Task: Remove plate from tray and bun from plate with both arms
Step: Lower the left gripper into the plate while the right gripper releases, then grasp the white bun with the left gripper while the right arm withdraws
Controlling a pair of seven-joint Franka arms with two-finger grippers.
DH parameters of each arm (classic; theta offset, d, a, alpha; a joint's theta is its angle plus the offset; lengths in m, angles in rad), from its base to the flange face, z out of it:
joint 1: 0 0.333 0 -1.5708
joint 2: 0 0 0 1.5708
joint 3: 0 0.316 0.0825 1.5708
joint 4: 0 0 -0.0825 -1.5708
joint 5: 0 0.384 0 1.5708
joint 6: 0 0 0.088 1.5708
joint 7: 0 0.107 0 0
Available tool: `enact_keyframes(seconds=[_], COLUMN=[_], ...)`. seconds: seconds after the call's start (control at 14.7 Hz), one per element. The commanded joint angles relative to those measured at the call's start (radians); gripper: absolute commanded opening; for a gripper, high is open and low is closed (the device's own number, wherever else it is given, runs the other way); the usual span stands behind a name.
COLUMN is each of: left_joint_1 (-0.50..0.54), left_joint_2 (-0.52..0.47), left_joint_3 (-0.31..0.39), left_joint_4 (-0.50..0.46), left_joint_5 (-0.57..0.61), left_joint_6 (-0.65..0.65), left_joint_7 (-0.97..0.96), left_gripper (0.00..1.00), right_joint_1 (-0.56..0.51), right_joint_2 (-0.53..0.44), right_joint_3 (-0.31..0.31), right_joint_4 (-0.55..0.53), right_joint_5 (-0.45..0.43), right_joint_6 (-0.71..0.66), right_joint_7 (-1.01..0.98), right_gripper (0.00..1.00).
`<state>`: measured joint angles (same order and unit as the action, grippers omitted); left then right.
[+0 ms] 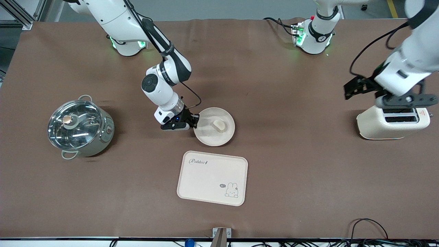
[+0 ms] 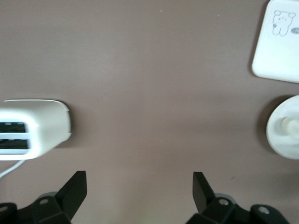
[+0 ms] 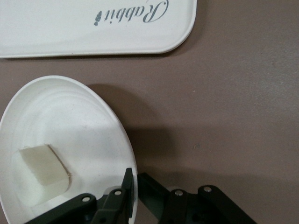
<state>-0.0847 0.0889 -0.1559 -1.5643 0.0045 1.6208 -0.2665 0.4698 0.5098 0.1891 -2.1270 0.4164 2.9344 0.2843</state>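
Jaws of the right gripper [image 1: 196, 120] are clenched on the rim of the plate [image 1: 209, 136], one finger [image 3: 125, 183] inside the rim and the other outside it, seen plainly in the right wrist view. The plate's edge at the jaws appears slightly raised off the table [image 1: 274, 103]; whether the rest of the plate rests on the table cannot be told. The bun [image 1: 219, 125] lies in the plate, clear of the jaws, toward the left arm's end of the dish, flat-cut side showing in the right wrist view [image 3: 41, 170]. The rectangular tray [image 1: 212, 177] with the rabbit drawing sits on the table just beside the plate, nearer the front camera than the jaws, apart from the plate.

Jaws of the left gripper [image 2: 140, 189] stand spread wide, holding nothing. That gripper hangs over bare table between the plate and the toaster [image 1: 394, 122] at the left arm's end of the table, well apart from plate and bun. A lidded pot [image 1: 79, 125] stands toward the right arm's end.
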Motion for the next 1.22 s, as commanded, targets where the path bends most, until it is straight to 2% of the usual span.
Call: enact_keyframes(seconds=[0.0,0.07,0.14,0.2,0.27,0.41,0.48,0.75,0.95,1.16], left_joint_1=[-0.074,-0.113,-0.151,-0.192,-0.229,-0.28,-0.314,-0.459,-0.527,-0.566], left_joint_2=[0.113,0.153,0.195,0.237,0.28,0.359,0.405,0.587,0.692,0.739], left_joint_3=[-0.034,-0.036,-0.036,-0.034,-0.033,-0.034,-0.033,-0.025,-0.024,-0.024], left_joint_4=[0.018,0.018,0.018,0.02,0.021,0.038,0.058,0.159,0.191,0.188], left_joint_5=[0.003,0.005,0.005,0.005,0.005,0.005,0.005,0.06,0.066,0.071], left_joint_6=[0.104,0.157,0.206,0.247,0.29,0.382,0.407,0.502,0.614,0.633], left_joint_7=[-0.176,-0.239,-0.299,-0.366,-0.429,-0.532,-0.583,-0.931,-1.098,-1.192], left_gripper=[1.0,1.0,1.0,1.0,1.0,1.0,1.0,1.0,1.0,0.98], right_joint_1=[0.015,0.015,0.015,0.015,0.018,0.03,0.023,-0.065,-0.166,-0.275], right_joint_2=[0.022,0.027,0.027,0.024,0.012,-0.045,-0.074,-0.166,-0.232,-0.316], right_joint_3=[0.006,0.006,0.009,0.009,0.009,0.009,0.006,-0.014,-0.033,-0.031], right_joint_4=[-0.011,-0.011,-0.011,-0.011,-0.013,-0.013,-0.002,0.099,0.156,0.22], right_joint_5=[0.021,0.021,0.021,0.024,0.034,0.039,0.039,0.01,-0.077,-0.229], right_joint_6=[0.072,0.078,0.078,0.075,0.071,0.042,-0.025,-0.352,-0.567,-0.746], right_joint_7=[-0.019,-0.016,-0.008,-0.002,0.015,0.068,0.073,0.058,0.004,0.003], right_gripper=[0.02,0.13,0.43,0.64,0.79,0.97,1.0,1.0,1.0,1.0])
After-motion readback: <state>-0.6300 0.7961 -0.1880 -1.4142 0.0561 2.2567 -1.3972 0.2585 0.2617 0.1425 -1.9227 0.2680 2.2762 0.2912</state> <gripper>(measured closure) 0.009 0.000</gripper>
